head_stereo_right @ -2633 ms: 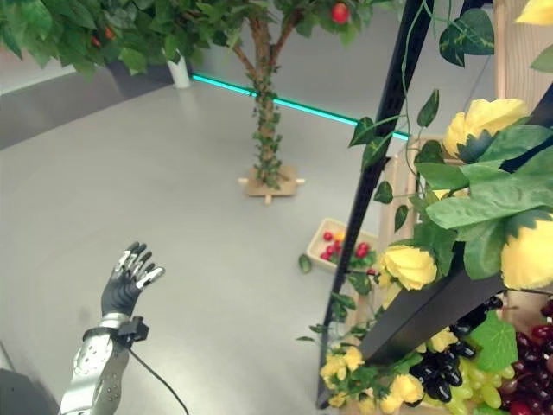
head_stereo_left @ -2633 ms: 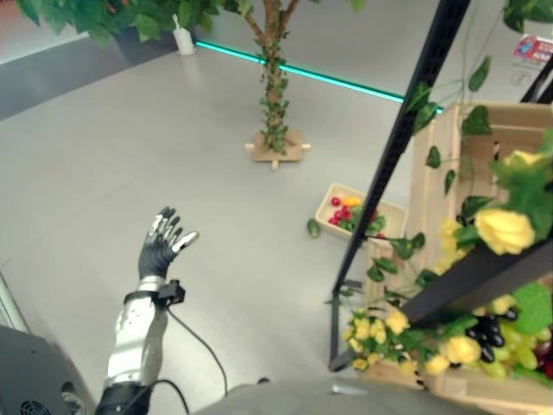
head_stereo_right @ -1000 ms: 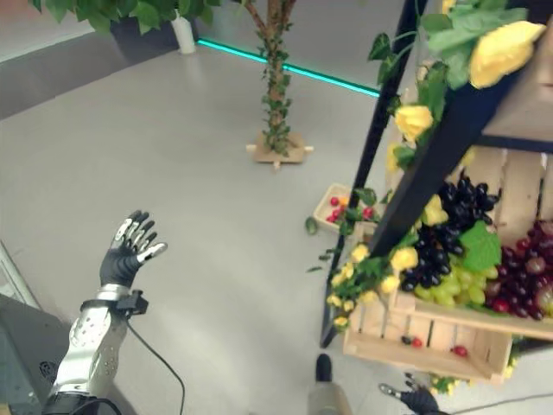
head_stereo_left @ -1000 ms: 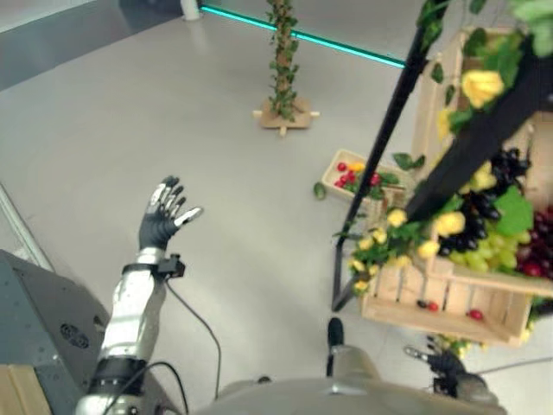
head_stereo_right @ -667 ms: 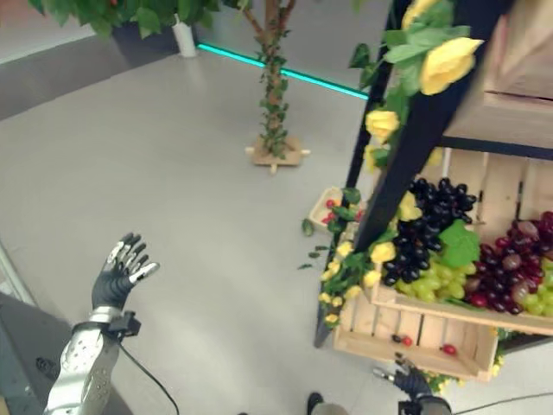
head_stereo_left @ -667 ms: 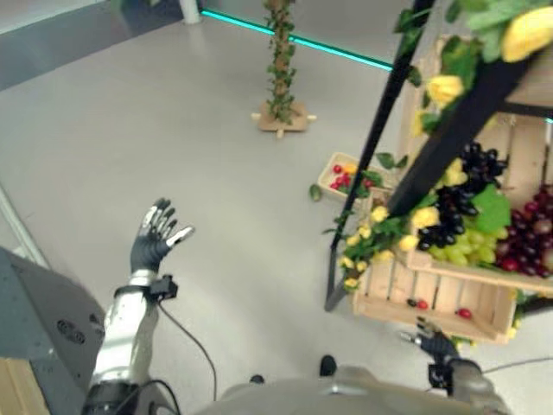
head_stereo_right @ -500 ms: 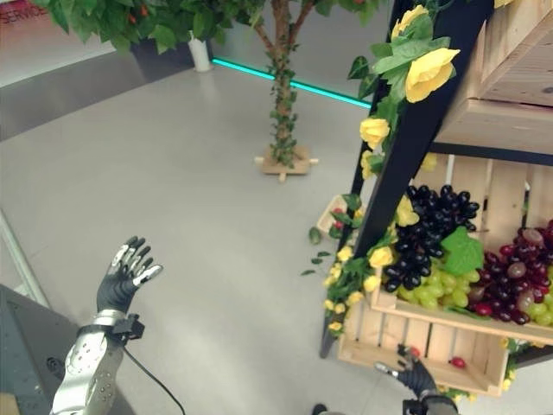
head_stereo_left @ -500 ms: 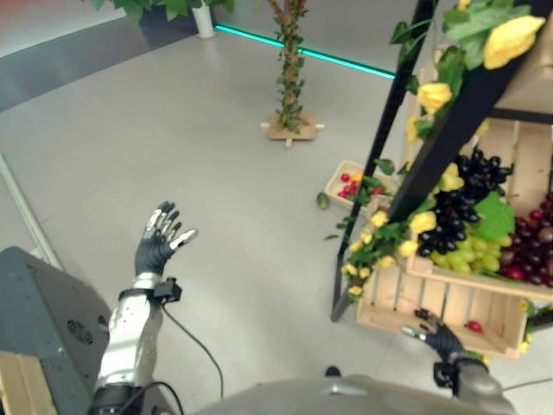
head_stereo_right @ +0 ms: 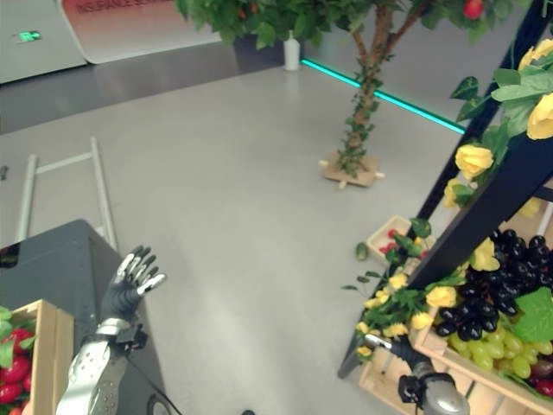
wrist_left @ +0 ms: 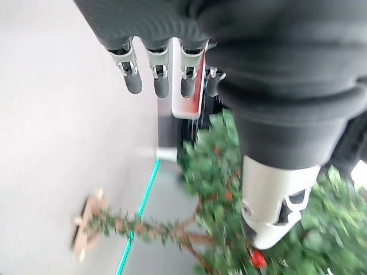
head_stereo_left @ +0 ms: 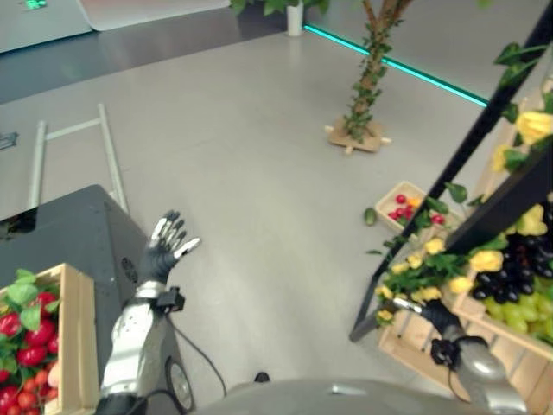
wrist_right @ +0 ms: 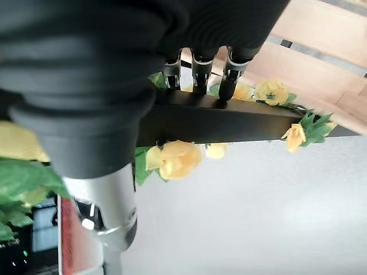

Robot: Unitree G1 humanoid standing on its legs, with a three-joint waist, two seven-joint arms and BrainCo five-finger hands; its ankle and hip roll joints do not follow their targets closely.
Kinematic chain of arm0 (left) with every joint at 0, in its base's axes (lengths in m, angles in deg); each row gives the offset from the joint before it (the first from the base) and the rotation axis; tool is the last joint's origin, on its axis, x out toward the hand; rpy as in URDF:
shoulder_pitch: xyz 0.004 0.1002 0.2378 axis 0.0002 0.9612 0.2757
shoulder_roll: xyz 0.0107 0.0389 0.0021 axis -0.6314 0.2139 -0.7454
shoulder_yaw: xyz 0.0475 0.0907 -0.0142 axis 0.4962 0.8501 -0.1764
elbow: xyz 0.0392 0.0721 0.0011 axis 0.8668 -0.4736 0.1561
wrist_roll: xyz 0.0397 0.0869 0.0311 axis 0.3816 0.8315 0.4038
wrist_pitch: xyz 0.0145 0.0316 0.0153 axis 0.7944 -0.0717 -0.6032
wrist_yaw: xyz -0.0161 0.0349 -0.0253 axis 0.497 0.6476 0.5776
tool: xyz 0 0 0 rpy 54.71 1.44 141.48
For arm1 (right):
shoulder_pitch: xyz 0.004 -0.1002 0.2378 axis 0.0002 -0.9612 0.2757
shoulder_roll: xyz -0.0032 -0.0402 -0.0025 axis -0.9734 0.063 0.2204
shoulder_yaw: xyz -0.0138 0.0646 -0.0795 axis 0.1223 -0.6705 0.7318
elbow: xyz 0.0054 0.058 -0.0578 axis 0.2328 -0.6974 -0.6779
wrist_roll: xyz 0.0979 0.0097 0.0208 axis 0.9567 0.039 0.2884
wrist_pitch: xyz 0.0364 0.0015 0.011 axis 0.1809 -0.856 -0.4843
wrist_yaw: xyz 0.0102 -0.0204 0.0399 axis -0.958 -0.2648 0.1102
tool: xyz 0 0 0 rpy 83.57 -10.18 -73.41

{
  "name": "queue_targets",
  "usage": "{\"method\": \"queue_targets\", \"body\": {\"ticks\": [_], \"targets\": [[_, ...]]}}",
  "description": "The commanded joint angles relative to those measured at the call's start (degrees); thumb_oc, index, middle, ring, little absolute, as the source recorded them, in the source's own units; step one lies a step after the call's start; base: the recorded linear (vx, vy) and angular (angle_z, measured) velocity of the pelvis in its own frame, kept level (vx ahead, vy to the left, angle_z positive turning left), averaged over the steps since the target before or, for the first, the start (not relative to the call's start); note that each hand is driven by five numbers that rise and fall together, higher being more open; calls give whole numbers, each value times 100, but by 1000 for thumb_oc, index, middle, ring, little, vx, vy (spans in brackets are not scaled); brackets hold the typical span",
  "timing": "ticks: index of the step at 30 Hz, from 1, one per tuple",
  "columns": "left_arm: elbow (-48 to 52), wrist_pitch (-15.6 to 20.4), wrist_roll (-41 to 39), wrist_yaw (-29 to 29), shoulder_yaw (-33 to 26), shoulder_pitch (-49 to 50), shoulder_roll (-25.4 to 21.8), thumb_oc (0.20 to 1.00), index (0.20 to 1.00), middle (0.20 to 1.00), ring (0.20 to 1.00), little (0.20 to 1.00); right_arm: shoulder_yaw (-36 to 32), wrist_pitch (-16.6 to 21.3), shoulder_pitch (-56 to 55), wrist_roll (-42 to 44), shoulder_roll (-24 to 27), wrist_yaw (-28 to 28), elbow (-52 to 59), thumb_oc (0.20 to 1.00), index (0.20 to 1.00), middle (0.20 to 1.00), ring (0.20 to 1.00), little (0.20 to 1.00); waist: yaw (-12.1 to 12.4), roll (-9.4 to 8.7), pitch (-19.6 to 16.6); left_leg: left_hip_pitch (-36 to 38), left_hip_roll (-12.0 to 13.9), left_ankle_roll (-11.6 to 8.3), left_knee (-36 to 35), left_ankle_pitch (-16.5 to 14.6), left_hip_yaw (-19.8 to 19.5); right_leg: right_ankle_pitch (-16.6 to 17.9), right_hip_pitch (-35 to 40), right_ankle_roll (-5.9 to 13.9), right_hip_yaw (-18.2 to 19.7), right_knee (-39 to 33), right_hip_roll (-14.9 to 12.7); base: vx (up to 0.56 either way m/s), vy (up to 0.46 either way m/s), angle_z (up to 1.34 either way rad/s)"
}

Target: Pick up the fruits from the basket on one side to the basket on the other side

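Note:
A wooden crate (head_stereo_left: 73,341) at the lower left holds red fruits (head_stereo_left: 26,341) with green leaves. My left hand (head_stereo_left: 164,255) is raised beside it, over a dark box, with its fingers (wrist_left: 157,80) straight and spread, holding nothing. At the lower right a wooden crate (head_stereo_left: 415,346) on a shelf carries dark and green grapes (head_stereo_right: 479,324). My right hand (head_stereo_left: 441,318) hovers at that crate's front corner, its fingers (wrist_right: 198,71) straight and empty. A small basket (head_stereo_left: 413,206) of red fruits sits on the floor.
The dark box (head_stereo_left: 69,233) stands under my left arm. A black slanted frame (head_stereo_left: 462,177) with yellow roses (head_stereo_right: 475,160) fronts the shelf on the right. A potted tree's base (head_stereo_left: 359,138) and a metal rail (head_stereo_left: 108,164) lie on the grey floor.
The whole view has swung left, bringing the dark box and the crate of red fruits into sight. Both hands keep their open pose; the right one stays by the grape crate.

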Motion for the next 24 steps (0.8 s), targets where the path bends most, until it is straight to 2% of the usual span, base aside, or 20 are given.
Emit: {"method": "queue_targets", "body": {"ticks": [1, 4, 5, 7, 9, 10, 16, 24], "targets": [[359, 278, 13, -86, -175, -9, -375, 1000, 1000, 1000, 1000, 1000, -65, 683, 784, 463, 16, 276, 1305, 1000, 1000, 1000, 1000, 1000, 239, -353, -11, -520, -293, -15, 479, -250, 63, -307, -130, 97, -190, 27, 3, -78, -39, 67], [352, 309, -48, -80, -244, -29, -319, 1000, 1000, 1000, 1000, 1000, -135, 742, 915, 513, 2, 218, 1373, 1000, 1000, 1000, 1000, 1000, 333, -291, 54, -836, -309, -134, 604, -23, 45, -305, -18, 58, -467, -119, -18, -102, -39, 84], [344, 321, -49, -57, -234, -71, -315, 1000, 1000, 1000, 1000, 1000, -142, 768, 974, 467, 26, 147, 1381, 1000, 1000, 1000, 1000, 1000, 344, -284, 123, -969, -284, -175, 725, -4, 220, -328, 5, 50, -526, -109, -45, -142, 6, 59], [306, 353, -77, -26, -236, -187, -293, 1000, 1000, 1000, 1000, 1000, -155, 789, 1192, 430, 37, 23, 1355, 1000, 1000, 1000, 1000, 1000, 302, -286, 162, -1134, -124, -77, 1024, -95, 1070, -274, -45, 59, -714, -57, -151, -117, 23, 61], [292, 366, -83, -12, -269, -158, -245, 1000, 1000, 1000, 1000, 1000, -128, 773, 1278, 258, -2, -93, 1298, 1000, 1000, 1000, 1000, 1000, 319, -290, 104, -1050, -49, -11, 1034, -246, 1428, -308, -35, 54, -780, -49, -177, -22, 34, 31], [297, 391, -87, 18, -296, -134, -249, 1000, 1000, 1000, 1000, 1000, -136, 787, 1276, 226, -28, -145, 1285, 1000, 1000, 1000, 1000, 1000, 321, -283, 89, -1032, -21, -22, 910, -156, 1447, -332, -19, 37, -783, -53, -148, 31, 21, -3], [352, 376, -59, 117, -510, 4, -264, 1000, 1000, 1000, 1000, 1000, -406, 746, 988, 222, -246, -234, 1235, 1000, 1000, 1000, 1000, 1000, 229, -367, -77, -675, -14, 90, 333, -86, 1590, -349, 95, 44, -819, -78, -111, 54, 25, 7], [527, 345, 11, 94, -969, 199, -219, 1000, 1000, 1000, 1000, 1000, -1311, 643, 367, -58, -78, -295, 1066, 1000, 1000, 1000, 1000, 1000, -13, -462, -182, -365, 15, 166, 25, -157, 1866, -279, 68, 120, -491, -149, -74, 44, 21, -9]]}}
